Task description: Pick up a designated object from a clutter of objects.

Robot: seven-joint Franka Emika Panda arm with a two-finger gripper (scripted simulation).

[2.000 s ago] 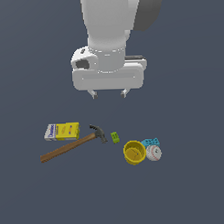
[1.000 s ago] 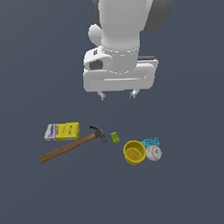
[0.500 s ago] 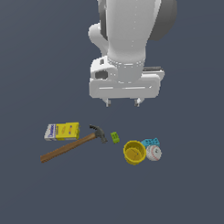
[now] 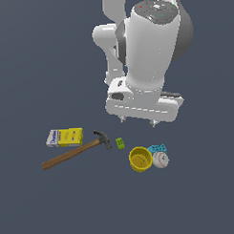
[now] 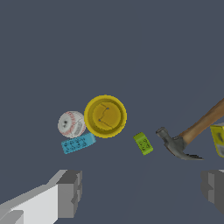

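The white baseball (image 4: 160, 160) with red stitching lies on the grey floor, touching the yellow cup (image 4: 140, 159) on the exterior view's right; the wrist view shows the baseball (image 5: 71, 124) beside the cup (image 5: 105, 116). A teal block (image 4: 158, 148) sits just behind the ball. My gripper (image 4: 137, 121) hangs open well above the clutter, up and toward the exterior view's left of the ball, with nothing between its fingers (image 5: 69, 194).
A small green block (image 4: 120, 143) lies between the cup and the wooden-handled hammer (image 4: 74, 151). A yellow-and-white box (image 4: 65, 137) rests behind the hammer's handle, at the exterior view's left. In the wrist view the hammer head (image 5: 176, 146) and green block (image 5: 143, 143) show.
The arm has swung toward the exterior view's right and come lower, bringing the open gripper closer to the cup and baseball. The objects have not moved.
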